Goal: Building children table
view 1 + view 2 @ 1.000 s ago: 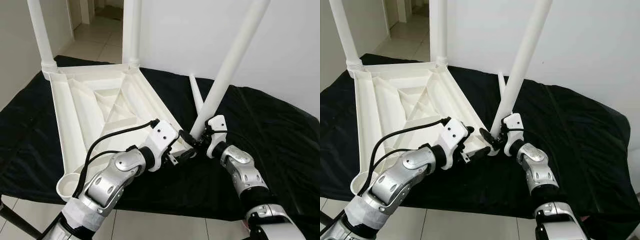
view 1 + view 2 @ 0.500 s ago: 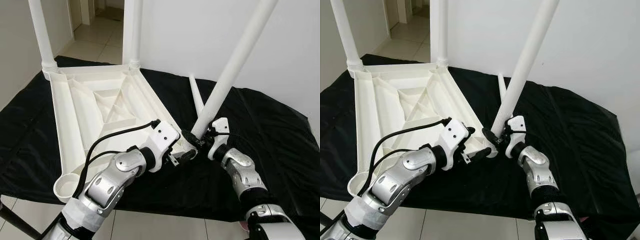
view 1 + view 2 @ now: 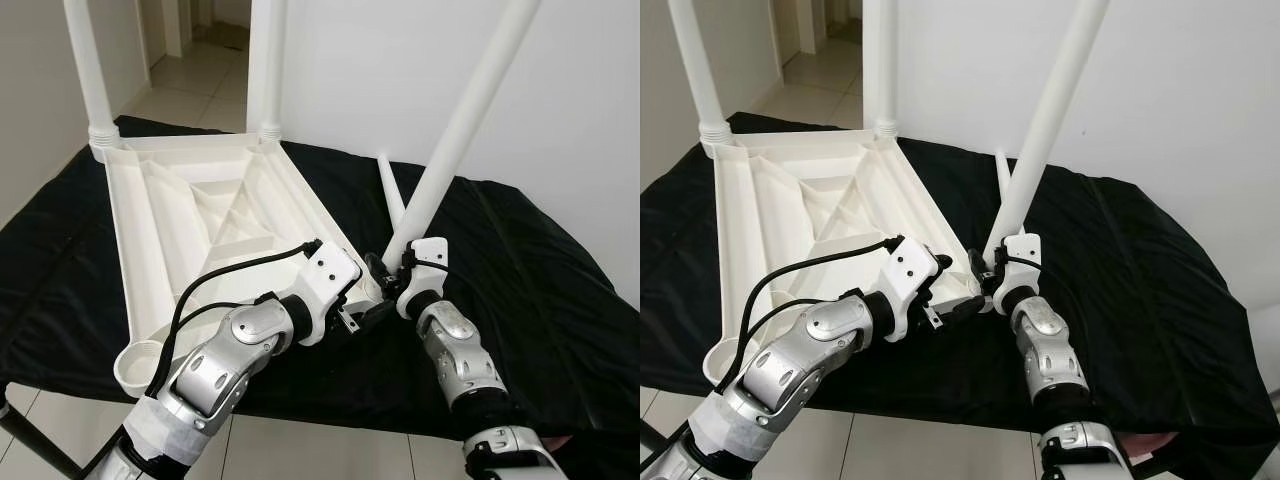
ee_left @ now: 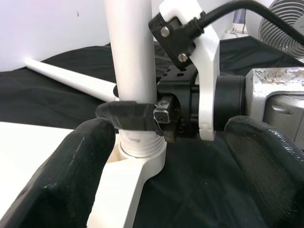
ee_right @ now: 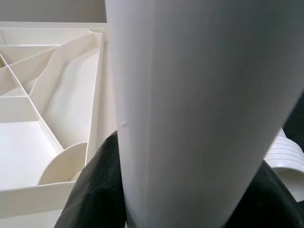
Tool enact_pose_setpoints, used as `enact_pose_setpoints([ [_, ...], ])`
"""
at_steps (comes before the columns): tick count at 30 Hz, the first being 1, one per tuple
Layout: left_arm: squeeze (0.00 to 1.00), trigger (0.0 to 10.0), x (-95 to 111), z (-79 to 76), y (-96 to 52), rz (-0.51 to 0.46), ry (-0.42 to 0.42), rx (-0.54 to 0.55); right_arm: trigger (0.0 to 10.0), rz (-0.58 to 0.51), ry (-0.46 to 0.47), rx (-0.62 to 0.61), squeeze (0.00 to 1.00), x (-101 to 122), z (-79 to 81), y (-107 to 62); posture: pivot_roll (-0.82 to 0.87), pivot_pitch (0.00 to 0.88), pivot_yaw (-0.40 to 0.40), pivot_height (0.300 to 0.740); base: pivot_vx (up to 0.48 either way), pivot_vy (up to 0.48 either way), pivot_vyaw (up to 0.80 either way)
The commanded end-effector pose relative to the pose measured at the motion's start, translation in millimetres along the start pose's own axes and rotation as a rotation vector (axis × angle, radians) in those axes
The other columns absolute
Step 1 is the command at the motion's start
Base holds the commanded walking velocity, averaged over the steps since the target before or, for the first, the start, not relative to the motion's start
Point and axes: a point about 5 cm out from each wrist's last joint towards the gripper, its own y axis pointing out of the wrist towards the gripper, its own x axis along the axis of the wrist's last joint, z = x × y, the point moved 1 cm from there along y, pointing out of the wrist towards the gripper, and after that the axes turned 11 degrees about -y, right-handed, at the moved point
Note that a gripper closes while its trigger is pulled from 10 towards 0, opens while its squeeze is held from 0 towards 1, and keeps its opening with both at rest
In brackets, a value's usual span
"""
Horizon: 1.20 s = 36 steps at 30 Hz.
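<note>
A white plastic table top lies upside down on a black cloth. Two white legs stand in its far corners. A third leg leans to the right, its foot at the near right corner socket. My right gripper is shut on this leg just above the socket; its black finger wraps the tube, and the leg sits between the fingers in the right wrist view. My left gripper is open at the same corner, its fingers wide apart either side of the socket.
A fourth leg lies loose on the cloth behind the held one. The near left corner socket is an empty ring by the cloth's front edge. A white wall stands close behind; tiled floor and a doorway lie at the far left.
My right forearm has swung in towards the left and the held leg's tilt has shifted slightly, its foot staying at the corner socket. The left arm has hardly moved.
</note>
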Motion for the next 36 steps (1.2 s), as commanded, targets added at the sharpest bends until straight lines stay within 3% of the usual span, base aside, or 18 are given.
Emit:
enact_pose_setpoints([
  [1, 0.0, 10.0, -5, -10.7, 1.0, 0.037, -0.002, -0.105, 10.0, 0.12, 0.008, -0.106, 0.0, -24, -7.1, -11.0, 0.03, 0.0, -0.141, 0.74, 0.0, 0.0, 0.0],
  [3, 0.0, 10.0, -6, -11.4, 0.6, 0.04, -0.001, -0.109, 10.0, 0.131, 0.017, -0.19, 0.0, -22, -1.8, -14.5, 0.03, 0.0, -0.143, 0.74, 0.0, 0.0, 0.0],
  [7, 0.0, 10.0, -6, -11.4, 0.6, 0.04, -0.001, -0.109, 10.0, 0.131, 0.017, -0.19, 0.0, -22, -1.8, -14.5, 0.03, 0.0, -0.143, 0.74, 0.0, 0.0, 0.0],
  [11, 0.0, 10.0, -5, -13.7, 1.5, 0.035, -0.013, -0.112, 10.0, 0.111, 0.03, -0.33, 0.0, -14, 10.4, -19.3, 0.03, 0.0, -0.145, 0.74, 0.0, 0.0, 0.0],
  [14, 0.0, 10.0, -5, -14.9, 1.9, 0.034, -0.018, -0.114, 10.0, 0.097, 0.032, -0.34, 0.0, -11, 11.3, -19.5, 0.03, 0.0, -0.145, 0.74, 0.0, 0.0, 0.0],
  [15, 0.0, 10.0, -6, -15.9, 2.3, 0.035, -0.017, -0.115, 10.0, 0.093, 0.029, -0.354, 0.22, -9, 8.5, -20.6, 0.04, 0.0, -0.152, 0.74, 0.0, 0.0, 0.0],
  [17, 0.0, 10.0, -6, -15.8, 2.4, 0.036, -0.016, -0.113, 10.0, 0.095, 0.026, -0.359, 0.22, -9, 7.4, -21.1, 0.04, 0.0, -0.152, 0.74, 0.0, 0.0, 0.0],
  [18, 0.0, 10.0, -6, -15.1, 2.4, 0.034, -0.016, -0.11, 10.0, 0.093, 0.028, -0.357, 1.0, -8, 7.2, -22.0, 0.04, 0.0, -0.155, 0.74, 0.0, 0.0, 0.0],
  [34, 0.0, 10.0, -4, -12.0, 2.1, 0.027, -0.011, -0.089, 10.0, 0.06, 0.01, -0.335, 1.0, -5, 1.1, -42.2, 0.03, 0.0, -0.162, 0.74, 0.0, 0.0, 0.0],
  [35, 0.0, 10.0, -4, -11.8, 2.1, 0.027, -0.011, -0.089, 10.0, 0.06, 0.011, -0.325, 0.6, -5, 0.8, -44.9, 0.03, 0.0, -0.162, 0.74, 0.0, 0.0, 0.0],
  [36, 0.0, 10.0, -4, -11.7, 2.1, 0.026, -0.011, -0.089, 10.0, 0.06, 0.013, -0.318, 0.6, -5, 0.7, -46.7, 0.03, 0.0, -0.162, 0.74, 0.0, 0.0, 0.0],
])
